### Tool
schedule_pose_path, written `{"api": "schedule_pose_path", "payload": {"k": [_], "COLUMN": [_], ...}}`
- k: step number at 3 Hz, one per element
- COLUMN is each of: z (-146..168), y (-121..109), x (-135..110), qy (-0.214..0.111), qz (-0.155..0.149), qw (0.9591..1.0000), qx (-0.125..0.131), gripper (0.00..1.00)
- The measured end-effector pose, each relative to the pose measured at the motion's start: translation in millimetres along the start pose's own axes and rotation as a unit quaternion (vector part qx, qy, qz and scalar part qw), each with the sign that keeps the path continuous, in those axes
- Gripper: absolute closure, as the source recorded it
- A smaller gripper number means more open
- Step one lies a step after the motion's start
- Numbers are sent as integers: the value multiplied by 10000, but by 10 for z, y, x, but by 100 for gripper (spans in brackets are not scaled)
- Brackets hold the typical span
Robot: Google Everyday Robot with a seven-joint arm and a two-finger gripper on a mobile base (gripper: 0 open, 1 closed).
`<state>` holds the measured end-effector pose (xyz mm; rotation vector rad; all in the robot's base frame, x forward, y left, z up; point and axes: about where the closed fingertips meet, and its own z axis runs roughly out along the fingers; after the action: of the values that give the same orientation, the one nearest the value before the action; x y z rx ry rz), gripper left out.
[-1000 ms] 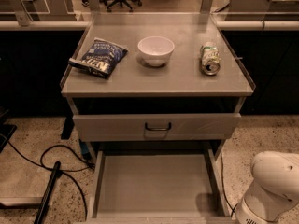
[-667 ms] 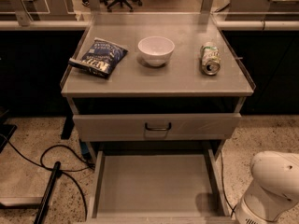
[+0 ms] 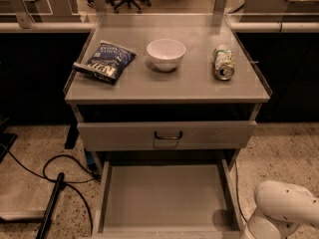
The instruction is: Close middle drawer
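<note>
The middle drawer (image 3: 164, 195) is pulled far out toward me, below the closed top drawer (image 3: 124, 136). Its grey inside is bare, and its front and handle are cut off by the bottom edge of the view. The gripper is out of view. Only a white rounded arm segment (image 3: 284, 210) shows, at the bottom right beside the open drawer's right side. The lowest drawer is hidden under the open one.
On the cabinet top (image 3: 194, 86) lie a blue chip bag (image 3: 105, 61), a white bowl (image 3: 166, 54) and a can on its side (image 3: 224, 62). Black cables (image 3: 55, 173) and a dark pole (image 3: 51, 203) lie on the speckled floor to the left.
The white arm segment at the bottom right has dropped a little lower and reaches slightly further left. The drawer and the things on the cabinet top have not moved.
</note>
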<state>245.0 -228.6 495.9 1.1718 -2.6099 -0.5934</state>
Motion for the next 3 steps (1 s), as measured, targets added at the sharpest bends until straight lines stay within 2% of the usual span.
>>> {"api": "schedule_pose_path", "payload": {"k": [1, 3], "z": [225, 286], "y": [-125, -382], "x": [-54, -280], "qy": [-106, -356], "qz": [155, 433], "qw": [9998, 9984], "qx": [-70, 126], "gripper": [100, 100]}}
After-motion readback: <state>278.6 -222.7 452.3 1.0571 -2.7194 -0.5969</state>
